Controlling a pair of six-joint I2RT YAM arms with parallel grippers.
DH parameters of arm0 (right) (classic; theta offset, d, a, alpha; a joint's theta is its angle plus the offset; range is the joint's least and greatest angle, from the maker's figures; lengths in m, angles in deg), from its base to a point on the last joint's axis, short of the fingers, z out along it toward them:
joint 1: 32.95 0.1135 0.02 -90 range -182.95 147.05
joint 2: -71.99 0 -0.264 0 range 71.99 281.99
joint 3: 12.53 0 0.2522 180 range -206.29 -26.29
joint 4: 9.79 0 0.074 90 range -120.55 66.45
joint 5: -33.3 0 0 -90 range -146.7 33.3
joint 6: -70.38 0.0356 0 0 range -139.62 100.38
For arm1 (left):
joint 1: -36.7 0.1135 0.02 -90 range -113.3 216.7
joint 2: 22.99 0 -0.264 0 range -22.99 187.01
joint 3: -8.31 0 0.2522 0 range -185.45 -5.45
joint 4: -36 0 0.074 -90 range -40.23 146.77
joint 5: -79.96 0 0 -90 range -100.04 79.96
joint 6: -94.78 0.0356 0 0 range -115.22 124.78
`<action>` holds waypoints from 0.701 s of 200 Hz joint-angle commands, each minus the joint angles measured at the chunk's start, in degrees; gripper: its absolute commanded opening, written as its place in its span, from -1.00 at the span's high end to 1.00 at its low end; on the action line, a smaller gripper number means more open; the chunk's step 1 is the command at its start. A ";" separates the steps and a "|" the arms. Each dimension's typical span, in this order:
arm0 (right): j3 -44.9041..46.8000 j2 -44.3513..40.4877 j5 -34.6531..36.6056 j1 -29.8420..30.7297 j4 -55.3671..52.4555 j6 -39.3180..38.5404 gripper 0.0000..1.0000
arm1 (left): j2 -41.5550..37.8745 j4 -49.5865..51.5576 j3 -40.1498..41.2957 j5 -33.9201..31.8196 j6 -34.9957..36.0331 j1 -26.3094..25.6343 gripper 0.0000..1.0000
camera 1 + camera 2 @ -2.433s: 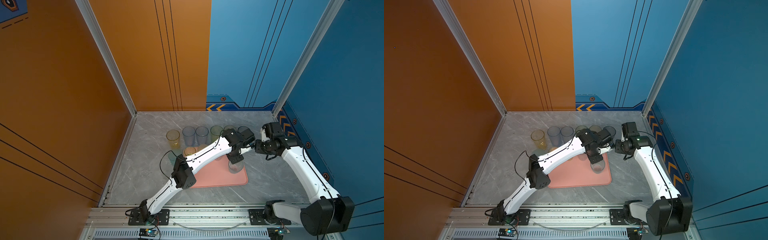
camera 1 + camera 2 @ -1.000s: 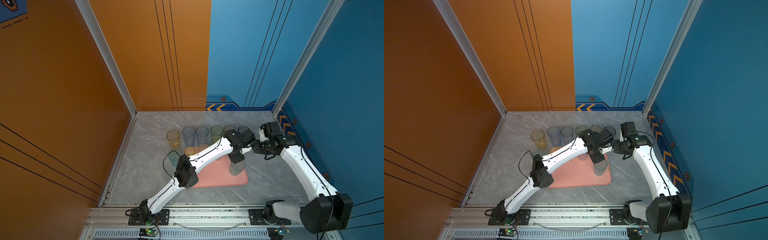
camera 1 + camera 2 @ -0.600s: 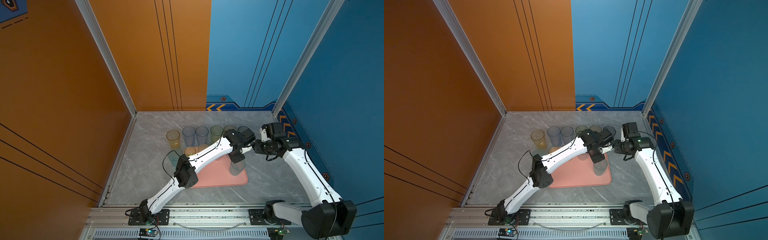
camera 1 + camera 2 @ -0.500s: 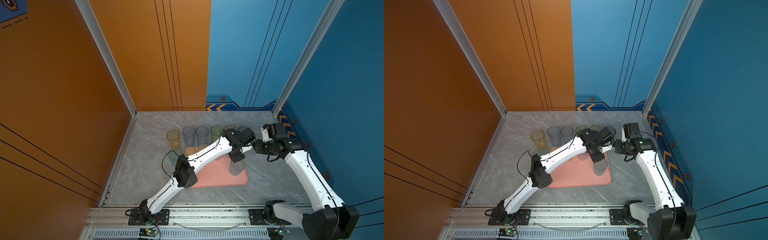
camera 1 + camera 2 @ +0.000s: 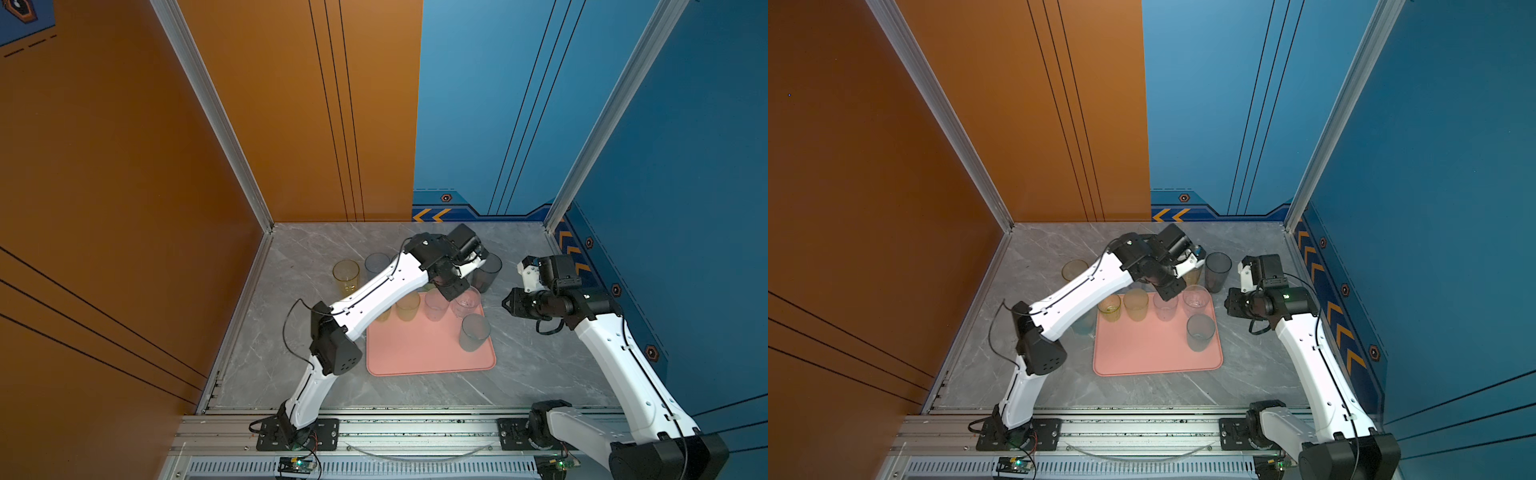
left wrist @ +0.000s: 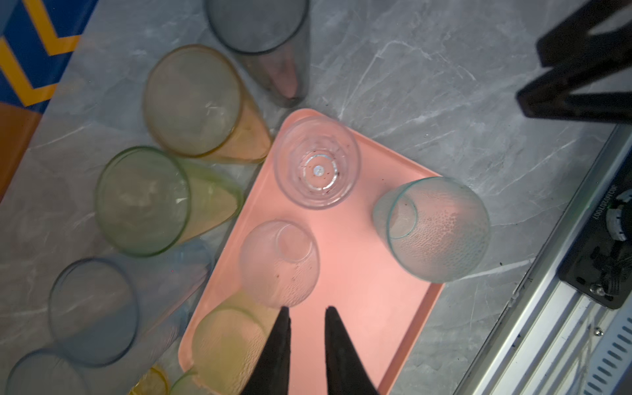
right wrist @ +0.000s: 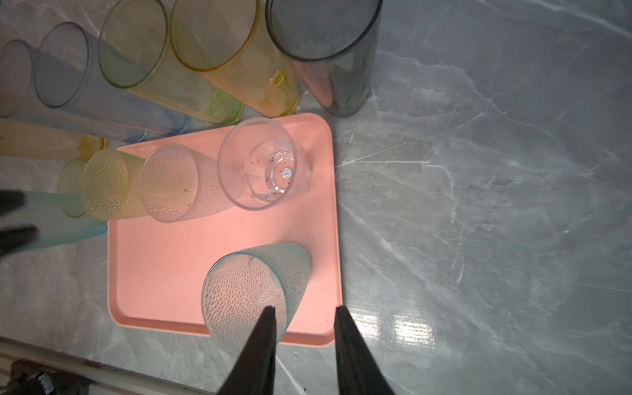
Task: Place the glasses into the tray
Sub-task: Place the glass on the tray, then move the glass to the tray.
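The pink tray [image 5: 430, 353] [image 5: 1154, 353] lies mid-table. Several glasses stand on it: a clear faceted one [image 6: 316, 164] [image 7: 263, 167] at its far right corner, a teal dimpled one [image 5: 473, 332] [image 7: 253, 284], a clear dimpled one [image 6: 278, 263] and yellow ones [image 5: 407, 305]. Off the tray, along its far side, stand tall glasses: dark grey [image 5: 488, 270], yellow [image 6: 195, 102], green [image 6: 143, 201] and blue [image 6: 95, 307]. My left gripper [image 6: 306, 311] [image 5: 455, 291] hangs over the tray's far edge, open and empty. My right gripper [image 7: 305, 309] [image 5: 509, 303] hovers just right of the tray, open and empty.
Orange walls at the left and blue walls [image 5: 665, 208] at the back and right enclose the grey marble table [image 5: 540, 374]. An aluminium rail [image 5: 415, 432] with both arm bases runs along the front edge. The left arm [image 5: 374, 295] hides some of the far glasses.
The left gripper has drawn up and back from the glasses at the tray's far right corner. The right arm has drawn slightly back toward its base. The left jaws stand wider, the right ones a little narrower.
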 commanded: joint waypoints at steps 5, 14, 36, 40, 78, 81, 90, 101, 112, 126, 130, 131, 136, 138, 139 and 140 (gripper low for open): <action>1.43 -2.04 -2.60 2.39 -4.16 -0.33 0.46 | -13.51 -12.43 15.60 2.78 -4.34 5.65 0.62; 1.79 -2.44 -2.64 3.24 -4.53 0.17 0.46 | -19.11 -17.45 22.85 2.92 -5.70 7.30 0.62; 2.52 -2.05 -0.89 5.50 -5.33 1.49 0.47 | -31.61 -28.84 39.44 2.64 -9.33 10.96 0.62; 2.78 -1.86 -0.79 5.79 -5.33 1.76 0.47 | -33.62 -30.74 42.19 2.71 -9.99 11.67 0.62; 3.89 0.79 0.98 8.79 -4.89 3.68 0.49 | -45.81 -36.86 56.75 3.08 -13.30 17.35 0.61; 3.79 1.05 1.24 8.99 -4.85 3.80 0.49 | -46.24 -36.88 57.28 3.15 -13.35 17.81 0.61; 3.65 1.69 2.03 9.46 -4.85 4.24 0.51 | -47.50 -36.83 58.49 3.65 -13.47 18.94 0.61; 3.40 2.52 2.93 9.89 -4.72 4.58 0.53 | -48.60 -36.79 59.50 4.10 -13.58 19.96 0.60; 2.94 3.29 4.15 10.22 -4.76 5.08 0.54 | -49.27 -36.79 60.19 4.47 -13.55 20.77 0.60; 2.38 4.28 5.60 10.55 -4.72 5.44 0.55 | -49.82 -36.79 60.79 4.87 -13.45 21.50 0.60; 2.20 4.60 6.02 10.60 -4.72 5.60 0.55 | -49.92 -36.79 60.91 5.00 -13.36 21.66 0.60; 2.18 4.63 6.13 10.61 -4.76 5.61 0.55 | -49.92 -36.79 60.94 5.05 -13.35 21.73 0.60; 2.03 4.99 6.70 10.75 -4.75 5.71 0.56 | -50.12 -36.79 61.10 5.31 -13.34 21.99 0.60; 1.95 5.15 6.86 10.78 -4.79 5.71 0.55 | -50.10 -36.86 61.16 5.35 -13.40 22.05 0.60; 1.97 5.17 6.91 10.79 -4.80 5.71 0.55 | -50.14 -36.82 61.20 5.40 -13.41 22.10 0.60; 1.97 5.17 6.91 10.79 -4.80 5.71 0.55 | -50.12 -36.81 61.22 5.43 -13.42 22.13 0.60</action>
